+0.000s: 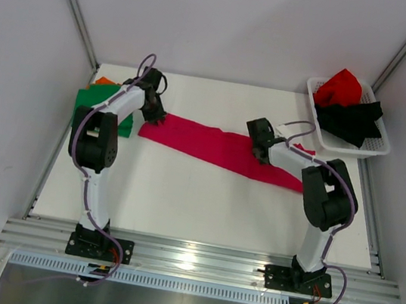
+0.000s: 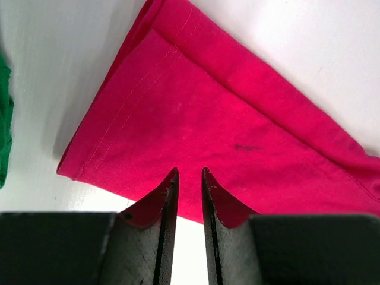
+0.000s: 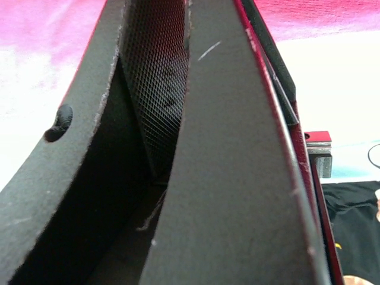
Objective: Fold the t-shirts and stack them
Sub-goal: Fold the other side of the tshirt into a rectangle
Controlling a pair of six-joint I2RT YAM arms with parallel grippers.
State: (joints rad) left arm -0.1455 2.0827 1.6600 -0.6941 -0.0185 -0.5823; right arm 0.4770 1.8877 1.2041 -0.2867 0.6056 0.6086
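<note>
The magenta-pink t-shirt lies as a long folded strip across the white table. The left gripper sits at its left end, jaws a narrow slit apart with nothing between. The right gripper is over its right part, and I cannot tell its grip.

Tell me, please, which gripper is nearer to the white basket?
Right. The right gripper is over the magenta shirt near mid-table, on the side of the basket; the left gripper is at the shirt's opposite end, beside the green shirt.
</note>
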